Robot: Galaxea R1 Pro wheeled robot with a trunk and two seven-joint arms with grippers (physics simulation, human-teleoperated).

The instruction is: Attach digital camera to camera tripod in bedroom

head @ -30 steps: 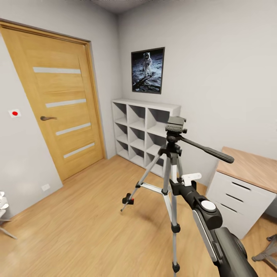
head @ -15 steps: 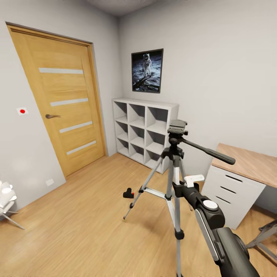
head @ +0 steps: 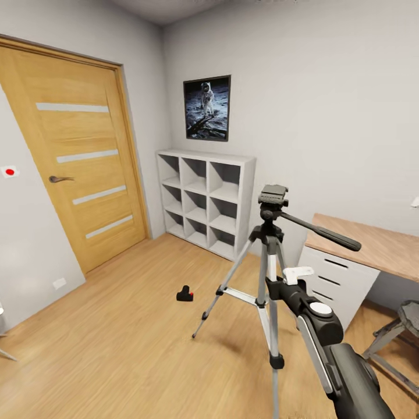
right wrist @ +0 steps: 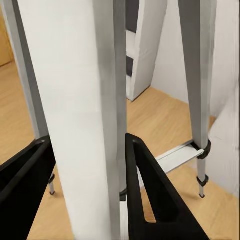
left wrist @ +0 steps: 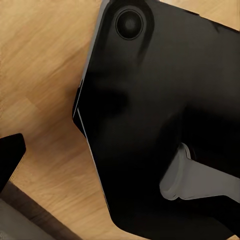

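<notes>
Between the fingers of the right pincer (right wrist: 87, 190) | camera tripod (head: 269, 273) leg clasped | digital camera (head: 185, 294) lies on floor, well apart beyond | judged light, rigid, slippery; best taken by body sides | left pincer state cannot be told

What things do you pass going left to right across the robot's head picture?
Wooden door → moon poster → white cube shelf → camera tripod → wooden-top desk. The small digital camera sits on the floor below the shelf's left part.
</notes>
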